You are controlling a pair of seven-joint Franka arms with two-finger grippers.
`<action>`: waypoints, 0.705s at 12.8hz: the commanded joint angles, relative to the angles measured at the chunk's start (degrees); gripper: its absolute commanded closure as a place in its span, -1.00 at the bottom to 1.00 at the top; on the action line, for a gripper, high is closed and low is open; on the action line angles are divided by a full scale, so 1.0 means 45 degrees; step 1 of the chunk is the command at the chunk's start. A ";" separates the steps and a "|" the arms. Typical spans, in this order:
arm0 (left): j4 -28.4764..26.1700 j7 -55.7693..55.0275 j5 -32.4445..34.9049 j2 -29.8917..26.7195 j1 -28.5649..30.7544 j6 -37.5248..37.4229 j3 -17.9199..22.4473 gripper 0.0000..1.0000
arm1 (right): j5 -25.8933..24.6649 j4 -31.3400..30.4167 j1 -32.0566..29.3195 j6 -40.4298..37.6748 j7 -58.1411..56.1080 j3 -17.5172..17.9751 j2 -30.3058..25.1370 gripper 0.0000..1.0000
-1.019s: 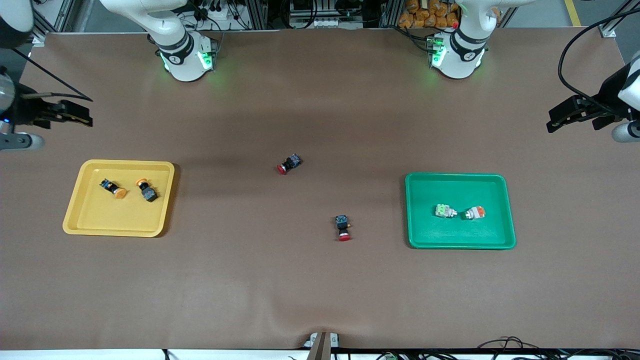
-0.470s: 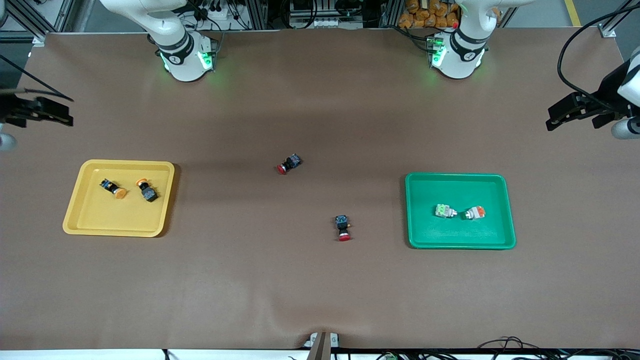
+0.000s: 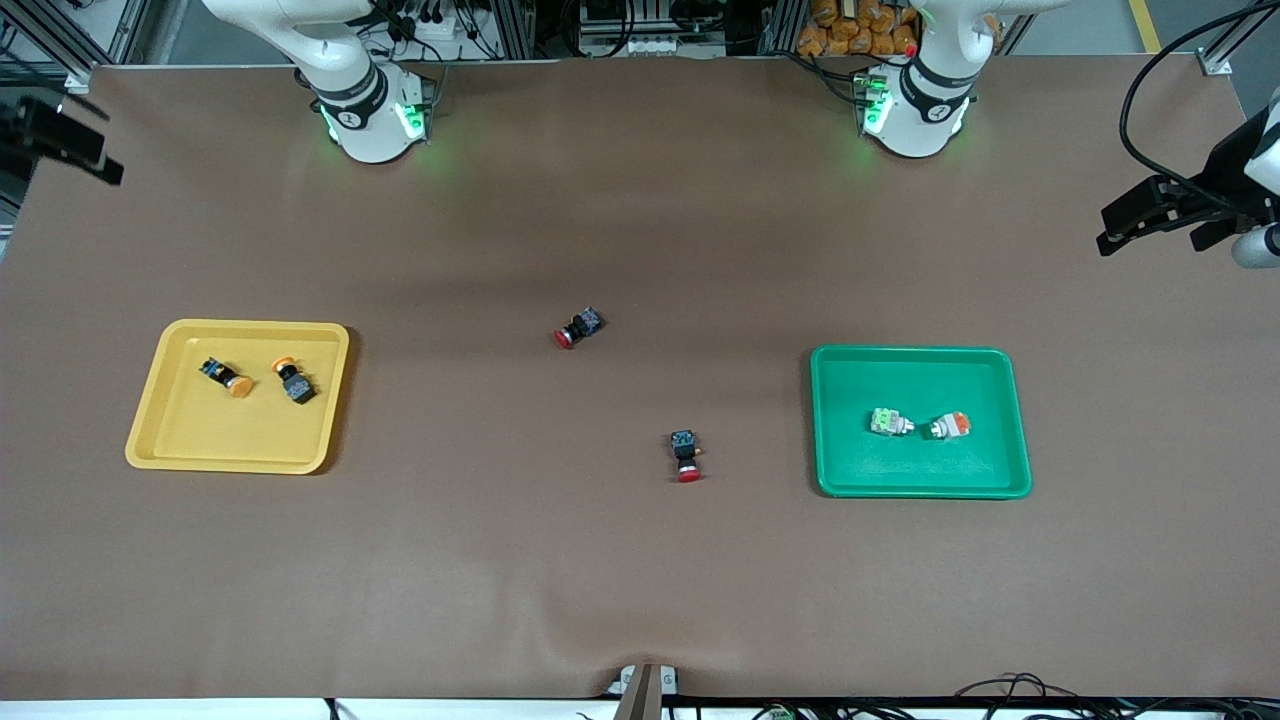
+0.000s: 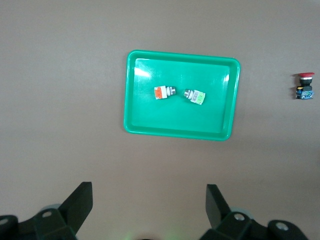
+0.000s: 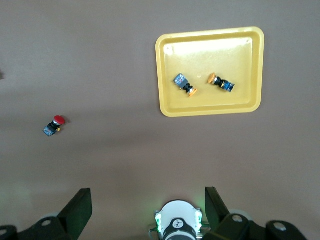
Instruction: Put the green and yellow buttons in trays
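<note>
The yellow tray [image 3: 200, 435] holds two black-bodied buttons with orange-yellow caps [image 3: 224, 377] [image 3: 293, 381]; the right wrist view shows the tray [image 5: 215, 102] and both buttons [image 5: 185, 84] [image 5: 221, 83]. The green tray [image 3: 880, 470] holds a pale button with a green block [image 3: 889, 423] and one with an orange block [image 3: 950, 426]; the left wrist view shows the tray [image 4: 150, 120] and the buttons [image 4: 194, 96] [image 4: 163, 92]. My left gripper [image 3: 1130, 225] [image 4: 148, 205] is open and empty, high over the left arm's end of the table. My right gripper [image 3: 60, 150] [image 5: 148, 207] is open and empty, high over the right arm's end.
Two black switches with red caps lie on the brown mat between the trays, one [image 3: 578, 327] farther from the front camera and one [image 3: 685, 456] nearer. The nearer one shows in the left wrist view [image 4: 304, 86]. The right arm's base [image 5: 178, 225] shows between the right fingers.
My right gripper has risen and drawn away from the yellow tray toward the table's corner. My left gripper has shifted only slightly. The buttons and trays have not moved.
</note>
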 commanded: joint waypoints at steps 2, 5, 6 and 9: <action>0.0079 -0.0045 -0.0075 -0.0129 0.0000 -0.0218 -0.0059 -1.00 | 0.0208 -0.1856 -0.0866 0.0903 0.0214 0.0531 -0.1238 -1.00; -0.0018 -0.0084 -0.0075 -0.0168 0.0020 -0.0628 -0.0059 -1.00 | 0.0286 -0.1760 0.0048 0.1217 -0.0195 -0.0735 -0.1122 -1.00; 0.0001 -0.0084 -0.0075 -0.0168 0.0020 -0.0629 -0.0059 -1.00 | 0.0286 -0.1760 0.0091 0.1276 -0.0196 -0.0758 -0.1122 -1.00; 0.0118 0.0072 -0.0075 -0.0149 0.0039 -0.0609 -0.0040 -1.00 | 0.0325 -0.1780 0.0111 0.1276 -0.0196 -0.0720 -0.1180 -1.00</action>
